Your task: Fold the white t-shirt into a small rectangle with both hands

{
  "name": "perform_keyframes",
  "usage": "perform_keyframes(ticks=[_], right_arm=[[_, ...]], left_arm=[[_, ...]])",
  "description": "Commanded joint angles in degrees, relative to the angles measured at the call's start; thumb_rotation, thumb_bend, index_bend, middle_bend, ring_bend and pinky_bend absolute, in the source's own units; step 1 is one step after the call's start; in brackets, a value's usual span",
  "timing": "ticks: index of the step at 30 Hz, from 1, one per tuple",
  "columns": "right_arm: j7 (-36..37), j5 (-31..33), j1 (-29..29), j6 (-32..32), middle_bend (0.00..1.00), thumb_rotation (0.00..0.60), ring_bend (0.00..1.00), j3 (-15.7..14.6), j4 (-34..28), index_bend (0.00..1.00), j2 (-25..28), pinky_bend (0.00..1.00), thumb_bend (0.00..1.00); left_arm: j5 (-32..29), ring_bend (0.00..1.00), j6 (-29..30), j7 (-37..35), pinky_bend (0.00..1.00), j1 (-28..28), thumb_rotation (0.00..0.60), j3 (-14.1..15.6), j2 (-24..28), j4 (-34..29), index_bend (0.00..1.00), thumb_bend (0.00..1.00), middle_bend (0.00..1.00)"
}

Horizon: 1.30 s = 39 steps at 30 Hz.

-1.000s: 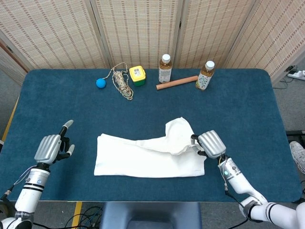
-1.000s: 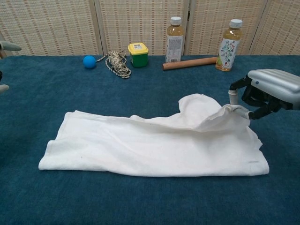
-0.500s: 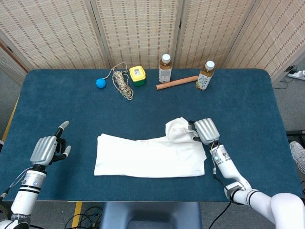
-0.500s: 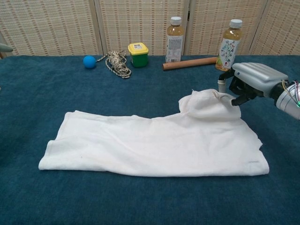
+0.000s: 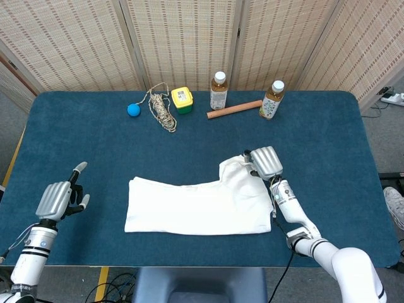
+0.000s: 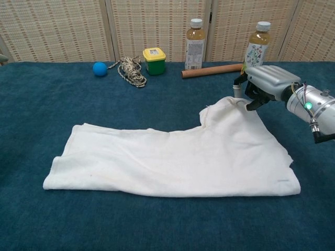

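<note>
The white t-shirt (image 5: 199, 205) (image 6: 172, 159) lies flat in a long band across the middle of the blue table, with one flap reaching toward the back right. My right hand (image 5: 264, 162) (image 6: 263, 81) pinches the far tip of that flap and holds it stretched out toward the back. Off to the table's left edge my left hand (image 5: 58, 197) hovers clear of the cloth, fingers partly curled and one pointing up, holding nothing. Only the head view shows that hand.
Along the back edge stand a blue ball (image 5: 133, 110), a coil of rope (image 5: 161, 108), a yellow and green box (image 5: 182, 99), two drink bottles (image 5: 218, 90) (image 5: 272, 99) and a brown tube (image 5: 234, 109) lying between them. Bare blue cloth (image 5: 328, 164) surrounds the shirt.
My right hand has carried the shirt's flap from the front right toward the back, unfolding it flatter. My left hand has drifted slightly down and left.
</note>
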Motion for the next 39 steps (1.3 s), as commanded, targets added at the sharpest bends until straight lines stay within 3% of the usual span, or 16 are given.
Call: perform_keyframes(ticks=[1,13,25,39], right_arm=[[-0.30,0.29,1.14,-1.07,0.95,0.600,0.96,0.04,1.55,0.55,-0.85,1.00,0.47],[-7.29,4.12,4.95,-6.98,0.91,0.600,0.95,2.29,2.54,0.22,-0.99,1.00,0.40],[-13.54,8.98,6.08,-15.72,0.91,0.600,0.95,2.72,-7.32,0.18,3.92,1.00,0.36],[-22.72,16.47,9.29,-23.06,0.91,0.600,0.94,3.42,-9.26,0.20,4.16,1.00,0.38]], left_arm=[[-0.01,0.73,-0.06,-0.14,0.97,0.09,0.600,-0.02,0.03,0.09,0.00,0.45,0.78],[-0.05,0.73,-0.46,-0.62,0.97,0.37,0.600,-0.05,-0.02,0.62,0.00,0.45,0.78],[-0.34,0.73,-1.25,-1.21,0.97,0.40,0.600,-0.12,-0.26,1.05,0.00,0.45,0.78],[-0.90,0.73,-1.68,-1.38,0.97,0.76,0.600,0.01,-0.40,1.72,0.00,0.45,0.78]])
